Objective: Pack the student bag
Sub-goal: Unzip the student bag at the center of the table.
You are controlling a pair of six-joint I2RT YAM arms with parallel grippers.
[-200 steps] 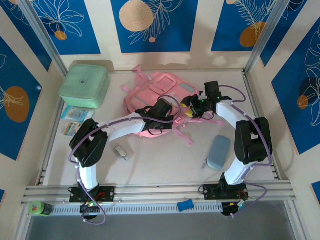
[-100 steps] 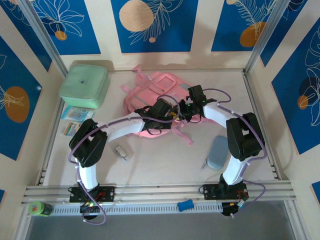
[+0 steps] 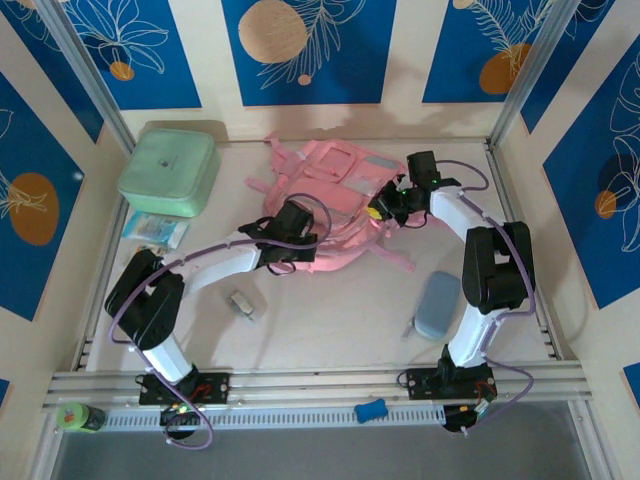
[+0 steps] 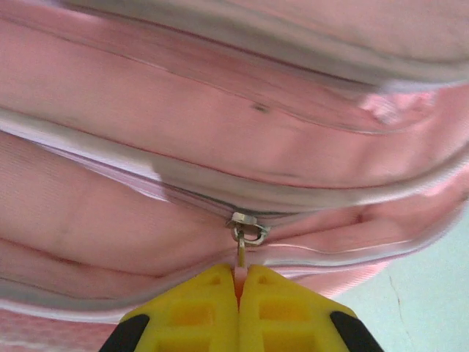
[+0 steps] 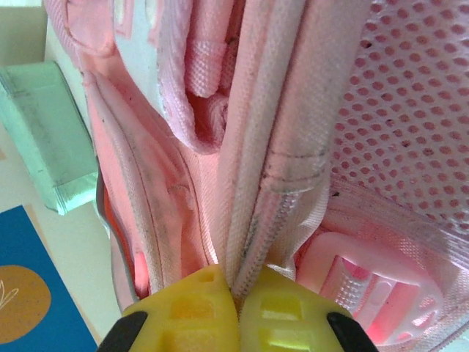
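Observation:
The student bag (image 3: 335, 185), a soft pink backpack, lies at the back middle of the table with its straps spread out. At the bag's near left side, my left gripper (image 3: 305, 240) is shut on the small pink tab of a metal zip pull (image 4: 247, 231); the yellow fingers (image 4: 198, 308) meet around that tab. My right gripper (image 3: 377, 212) is at the bag's right side, shut on a folded pink edge with zip teeth (image 5: 253, 242). Pink mesh padding (image 5: 396, 110) lies to the right of that edge.
A mint-green square box (image 3: 168, 172) stands at the back left, with flat packets (image 3: 155, 228) in front of it. A grey-blue pouch (image 3: 438, 305) lies by the right arm, and a small grey object (image 3: 241, 303) lies near the left arm. On the front rail are a blue item (image 3: 370, 410) and a green bottle (image 3: 80, 416).
My right gripper has closed on the bag's edge and drawn back to the right. The bag has shifted and spread toward the back right. My left gripper has moved left, still shut.

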